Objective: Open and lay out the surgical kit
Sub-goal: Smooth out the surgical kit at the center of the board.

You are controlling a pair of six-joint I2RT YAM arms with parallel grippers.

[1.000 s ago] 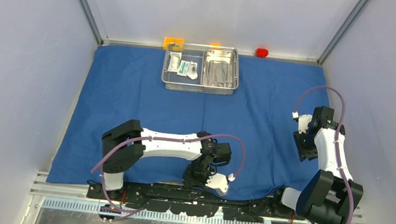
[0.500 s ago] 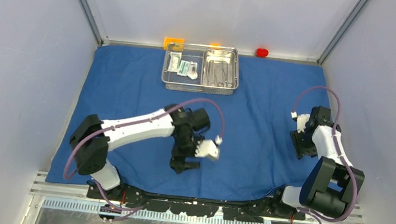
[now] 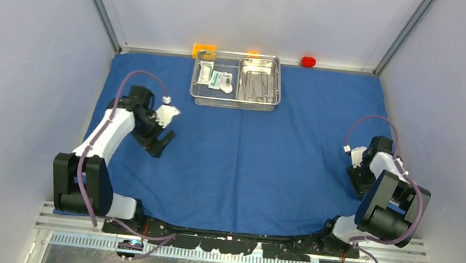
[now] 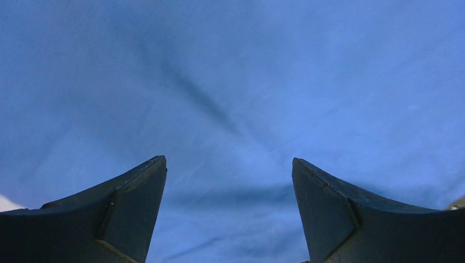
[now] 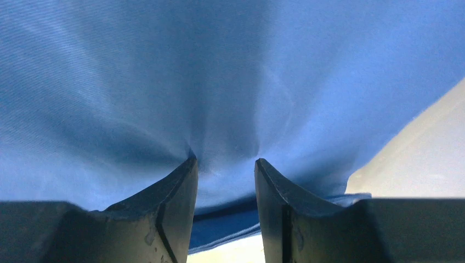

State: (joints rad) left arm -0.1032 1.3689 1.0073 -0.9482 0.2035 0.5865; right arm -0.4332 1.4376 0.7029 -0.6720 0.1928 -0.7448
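The blue cloth wrap (image 3: 267, 155) lies spread flat over the table. At its back stands the wire-mesh basket (image 3: 195, 77), with white packets (image 3: 217, 77) on its left side. On its right side is the steel tray (image 3: 281, 77), which holds slim metal instruments (image 3: 257, 84). My left gripper (image 3: 161, 143) hangs open over the cloth's left part; only blue cloth (image 4: 230, 82) shows between its jaws (image 4: 229, 160). My right gripper (image 3: 359, 179) is at the cloth's right edge, jaws partly open (image 5: 225, 159). Its fingertips (image 5: 189, 164) press into creased cloth (image 5: 137, 82).
A red block (image 3: 308, 62) and two orange blocks (image 3: 204, 50) (image 3: 252, 53) sit behind the basket against the back wall. Side walls stand close to the cloth on the left and right. Bare pale table (image 5: 422, 159) shows just past the cloth's right hem.
My left arm swung from the near middle of the cloth out to the left and farther back, and its jaws opened. My right gripper slid nearer and slightly right along the cloth's edge.
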